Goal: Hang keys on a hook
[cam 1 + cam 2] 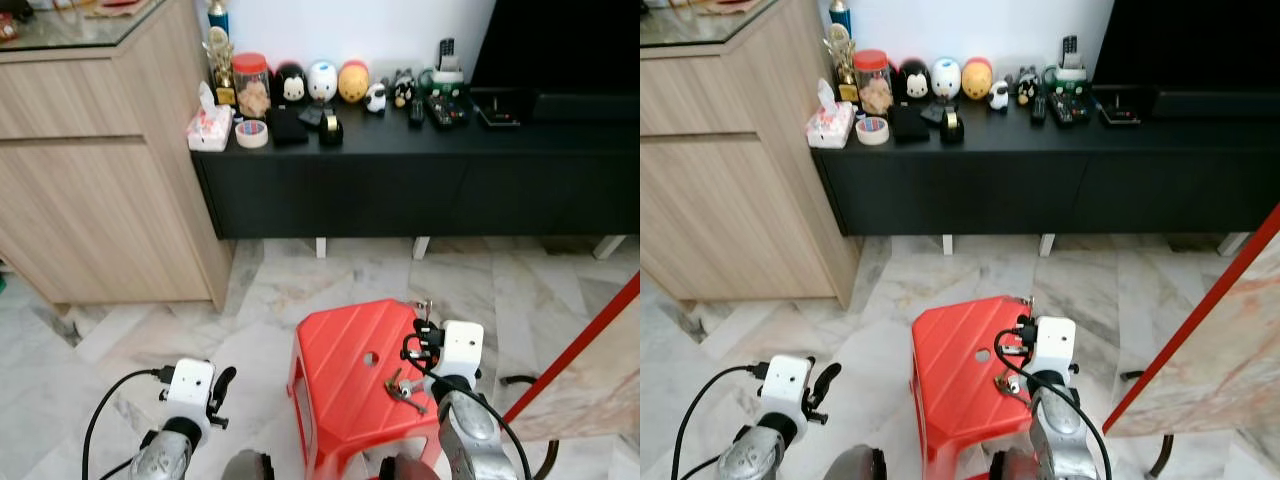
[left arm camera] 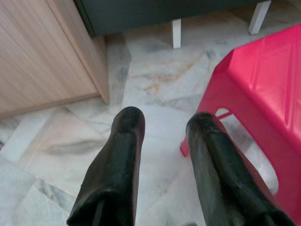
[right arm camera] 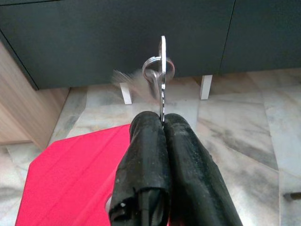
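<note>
Keys [image 3: 162, 70] are pinched upright in my right end effector [image 3: 162, 121] above the red stool [image 1: 350, 370], my left end effector [image 2: 162, 123] hanging spread and idle, so the pickup looks done and next I must find a hook, none visible yet.

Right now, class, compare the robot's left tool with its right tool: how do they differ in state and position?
1. The left tool is open, its two black fingers spread apart and holding nothing; the right tool is shut, pinching the keys upright.
2. The left tool hangs over the marble floor beside the red stool; the right tool is above that stool.
Both have two long black fingers and point toward the black cabinet.
</note>
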Controlling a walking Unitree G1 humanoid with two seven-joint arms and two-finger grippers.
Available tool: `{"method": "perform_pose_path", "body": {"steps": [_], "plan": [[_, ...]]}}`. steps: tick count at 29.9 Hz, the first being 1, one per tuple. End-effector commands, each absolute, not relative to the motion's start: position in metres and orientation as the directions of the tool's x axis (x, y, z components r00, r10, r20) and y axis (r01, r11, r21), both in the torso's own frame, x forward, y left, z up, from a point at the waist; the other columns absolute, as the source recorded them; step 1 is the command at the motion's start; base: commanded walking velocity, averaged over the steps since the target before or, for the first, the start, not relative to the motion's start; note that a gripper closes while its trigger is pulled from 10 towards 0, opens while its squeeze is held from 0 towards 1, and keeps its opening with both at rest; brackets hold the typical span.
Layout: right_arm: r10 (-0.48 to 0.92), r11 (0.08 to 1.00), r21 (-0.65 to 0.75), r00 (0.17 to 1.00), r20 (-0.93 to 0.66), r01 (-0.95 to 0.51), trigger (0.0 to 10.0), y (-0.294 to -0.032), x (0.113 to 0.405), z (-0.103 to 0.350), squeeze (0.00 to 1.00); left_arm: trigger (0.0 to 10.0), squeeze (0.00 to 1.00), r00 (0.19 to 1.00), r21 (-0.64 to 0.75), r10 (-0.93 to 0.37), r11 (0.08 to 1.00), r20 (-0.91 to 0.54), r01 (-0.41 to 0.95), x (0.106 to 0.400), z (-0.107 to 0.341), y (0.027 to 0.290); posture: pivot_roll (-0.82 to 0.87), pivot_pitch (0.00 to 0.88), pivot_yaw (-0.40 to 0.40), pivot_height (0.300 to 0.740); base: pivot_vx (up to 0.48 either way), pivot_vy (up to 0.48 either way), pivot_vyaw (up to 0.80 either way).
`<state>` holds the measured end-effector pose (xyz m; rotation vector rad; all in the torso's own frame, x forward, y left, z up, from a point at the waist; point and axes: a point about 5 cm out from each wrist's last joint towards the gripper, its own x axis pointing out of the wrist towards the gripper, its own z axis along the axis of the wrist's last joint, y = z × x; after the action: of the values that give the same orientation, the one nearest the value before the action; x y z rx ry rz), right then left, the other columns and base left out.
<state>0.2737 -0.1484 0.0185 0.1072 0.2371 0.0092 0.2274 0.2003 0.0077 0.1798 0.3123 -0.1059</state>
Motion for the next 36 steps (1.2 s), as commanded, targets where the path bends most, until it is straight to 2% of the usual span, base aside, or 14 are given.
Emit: {"method": "perform_pose_path", "body": {"steps": [1,9,26,33,36], "plan": [[0.013,0.995,0.104,0.977,-0.212,0.009,10.0,-0.152,0.276,0.023,0.00,10.0,0.00,0.946,0.163,-0.073,0.978,-0.316,0.130,0.228,0.005,0.200,0.06,0.000,-0.026,0.694,0.000,0.000,0.00],[0.022,0.995,0.098,0.967,-0.253,0.003,10.0,-0.153,0.271,0.013,0.00,10.0,0.00,0.943,0.159,-0.057,0.981,-0.328,0.115,0.228,-0.002,0.204,0.06,0.000,-0.030,0.739,0.000,0.000,0.00],[0.034,0.995,0.103,0.942,-0.335,0.000,10.0,-0.148,0.262,-0.008,0.00,10.0,0.00,0.915,0.162,0.011,0.985,-0.404,0.060,0.219,-0.022,0.224,0.07,0.000,-0.018,0.740,0.000,0.000,0.00],[0.029,0.995,0.102,0.932,-0.361,0.009,10.0,-0.150,0.259,-0.015,0.00,10.0,0.00,0.885,0.164,0.077,0.986,-0.460,-0.001,0.208,-0.034,0.235,0.06,0.000,-0.009,0.740,0.000,0.000,0.00],[0.024,0.995,0.098,0.923,-0.383,0.015,10.0,-0.151,0.260,-0.018,0.00,10.0,0.00,0.837,0.171,0.104,0.985,-0.538,-0.013,0.199,-0.046,0.241,0.06,0.000,-0.005,0.740,0.000,0.000,0.00]]}}
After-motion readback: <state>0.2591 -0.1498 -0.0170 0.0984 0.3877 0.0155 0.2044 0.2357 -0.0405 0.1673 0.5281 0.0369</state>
